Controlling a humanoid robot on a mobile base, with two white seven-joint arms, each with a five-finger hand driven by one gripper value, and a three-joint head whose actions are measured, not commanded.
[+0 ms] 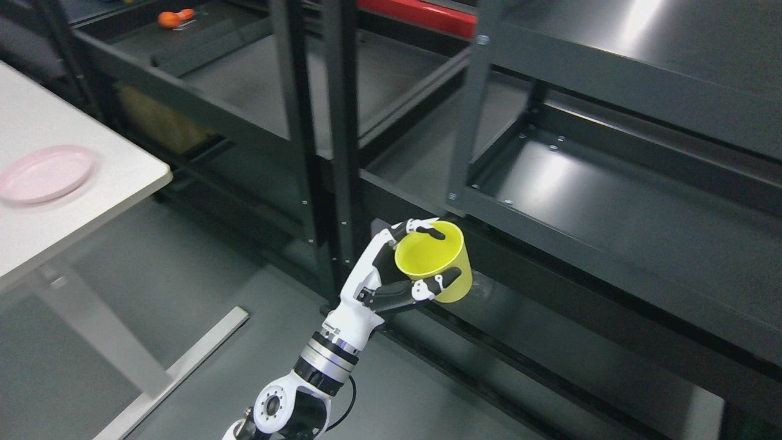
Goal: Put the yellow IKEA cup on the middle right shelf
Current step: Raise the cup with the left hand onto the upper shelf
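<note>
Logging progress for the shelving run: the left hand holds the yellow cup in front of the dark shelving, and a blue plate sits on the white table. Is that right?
Not quite: the plate on the white table is pink, not blue, as the head view shows. The rest stands: the left hand holds the yellow cup in front of the dark shelving.

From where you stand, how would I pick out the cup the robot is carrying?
Find the dark metal shelving filling the right of the view, then look just below the front left corner of its nearer shelf. There a white and black robot hand, coming up from the bottom edge, grips a cup. It is the only bright yellow thing, open mouth facing up.
</note>
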